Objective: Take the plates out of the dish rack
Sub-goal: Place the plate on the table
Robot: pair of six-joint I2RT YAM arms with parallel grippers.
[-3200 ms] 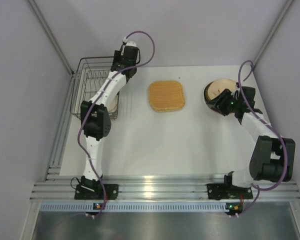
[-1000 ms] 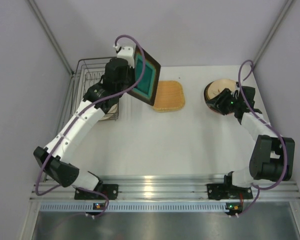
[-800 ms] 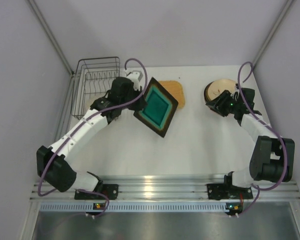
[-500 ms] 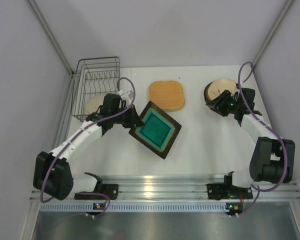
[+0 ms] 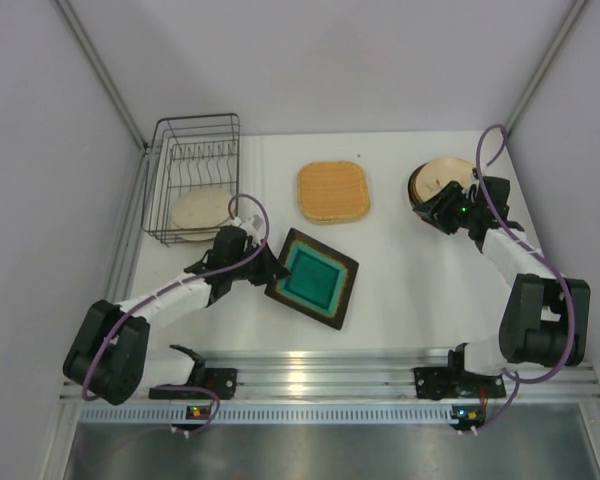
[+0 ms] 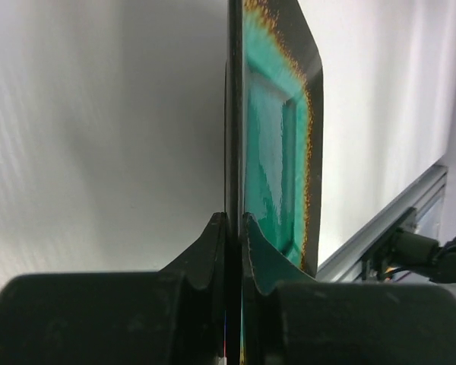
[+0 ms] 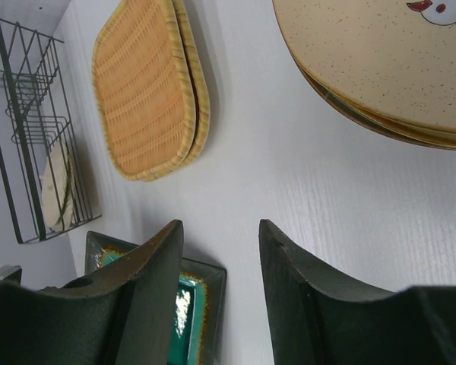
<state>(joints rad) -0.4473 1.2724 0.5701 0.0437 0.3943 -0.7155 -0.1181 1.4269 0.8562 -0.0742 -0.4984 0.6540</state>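
On the tabletop (image 5: 410,290): most plates out, two left racked

Clamped in the left end effector (image 5: 267,268), the square teal plate (image 5: 315,278) hangs low just ahead of it, not yet released. Behind that end effector the dish rack (image 5: 197,150) holds two cream round plates (image 5: 202,210). Woven plate (image 5: 333,190) and cream plate stack (image 5: 435,178) lie unloaded; the right end effector (image 7: 220,228), fingers apart and empty, sits beside the stack.

I log a white table (image 5: 410,300). On it:
- rack (image 5: 195,180) near the left gripper (image 5: 269,268), toward the far edge
- woven plates (image 5: 333,191) between the grippers, also farther out
- cream plates (image 5: 435,178) just beside the right gripper (image 5: 432,208)

Teal plate (image 5: 315,278) at the left gripper: table contact unclear.
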